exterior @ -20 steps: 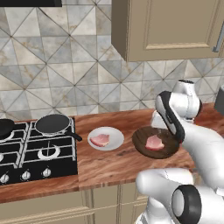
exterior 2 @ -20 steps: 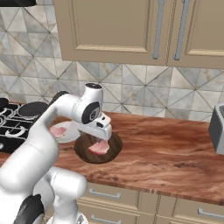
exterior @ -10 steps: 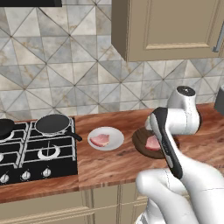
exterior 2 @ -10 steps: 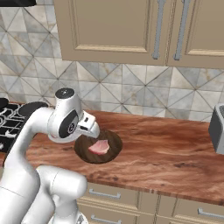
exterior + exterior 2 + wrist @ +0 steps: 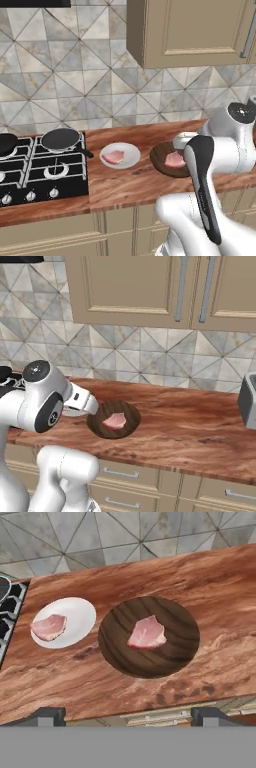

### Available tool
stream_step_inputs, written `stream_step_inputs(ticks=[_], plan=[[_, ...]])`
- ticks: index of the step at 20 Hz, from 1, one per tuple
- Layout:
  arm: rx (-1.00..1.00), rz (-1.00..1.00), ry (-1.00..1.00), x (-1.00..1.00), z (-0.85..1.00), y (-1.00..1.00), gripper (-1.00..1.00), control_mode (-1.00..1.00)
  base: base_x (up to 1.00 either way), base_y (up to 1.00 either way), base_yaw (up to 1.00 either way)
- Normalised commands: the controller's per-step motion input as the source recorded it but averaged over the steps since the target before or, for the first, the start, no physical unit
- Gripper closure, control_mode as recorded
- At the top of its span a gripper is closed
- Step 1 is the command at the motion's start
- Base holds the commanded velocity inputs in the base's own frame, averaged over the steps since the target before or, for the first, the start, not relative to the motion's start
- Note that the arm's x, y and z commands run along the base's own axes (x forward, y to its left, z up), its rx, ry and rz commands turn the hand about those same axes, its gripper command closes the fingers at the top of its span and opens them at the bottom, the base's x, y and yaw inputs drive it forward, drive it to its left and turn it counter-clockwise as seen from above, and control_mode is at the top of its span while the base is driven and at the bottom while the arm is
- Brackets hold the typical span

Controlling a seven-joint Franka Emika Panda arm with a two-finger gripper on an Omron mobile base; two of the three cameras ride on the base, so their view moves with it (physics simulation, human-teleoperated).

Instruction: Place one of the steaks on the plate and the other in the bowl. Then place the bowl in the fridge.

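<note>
Two steaks lie on the wooden bench (image 5: pixel 210 587): one steak (image 5: pixel 48 626) rests on the white plate (image 5: pixel 80 614), the other steak (image 5: pixel 146 633) sits in the dark brown bowl (image 5: pixel 120 647). Plate and bowl stand side by side, close but apart, with the plate nearer the black hob (image 5: pixel 42 167).

Arm pose: the white arm (image 5: pixel 202 172) is folded back toward the base, its hand covering the bowl's right side in the left base view and reaching the bowl's left edge in the right base view. The hand is raised above the bench front, looking down over both dishes.

Pincer state: the pincer (image 5: pixel 127 716) stands fully spread; its two dark fingertips (image 5: pixel 46 716) appear well apart at the bottom of the hand view. Nothing lies between them, and they touch neither dish nor steak.

A black frying pan (image 5: pixel 61 139) sits on the hob.
</note>
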Motion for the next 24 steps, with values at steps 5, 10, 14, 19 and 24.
stream_step_inputs(ticks=[5, 10, 14, 19, 24], plan=[[0.0, 0.0, 0.0, 0.0, 0.0, 0.0, -1.0, 1.0, -0.74, 0.02, 0.13], [0.0, 0.0, 0.0, 0.0, 0.0, 0.0, -1.0, 1.0, -0.88, -0.01, -0.02], [0.0, 0.0, 0.0, 0.0, 0.0, 0.0, -1.0, 1.0, -0.77, 0.22, -0.05], [0.0, 0.0, 0.0, 0.0, 0.0, 0.0, -1.0, 1.0, -0.33, 0.93, -0.02], [0.0, 0.0, 0.0, 0.0, 0.0, 0.0, -1.0, 1.0, 0.01, 1.0, 0.0]])
